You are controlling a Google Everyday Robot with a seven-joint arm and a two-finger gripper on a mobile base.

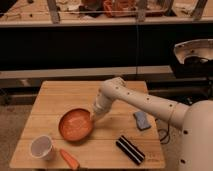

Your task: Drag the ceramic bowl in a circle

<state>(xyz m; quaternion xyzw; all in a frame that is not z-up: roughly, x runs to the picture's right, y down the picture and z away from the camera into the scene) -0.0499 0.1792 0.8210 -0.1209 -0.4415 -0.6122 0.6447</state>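
The ceramic bowl [75, 124] is round, shallow and orange-red with a paler speckled inside. It sits left of centre on the wooden table [60, 95]. My gripper [94, 118] reaches down from the white arm [135, 100] and touches the bowl's right rim. The arm's wrist is above the gripper's tips.
A small white cup [42, 147] stands at the front left. An orange carrot-like piece [69, 159] lies by the front edge. A black striped bar [130, 149] lies at the front right. A blue sponge [142, 120] lies right of the arm. A dark counter stands behind the table.
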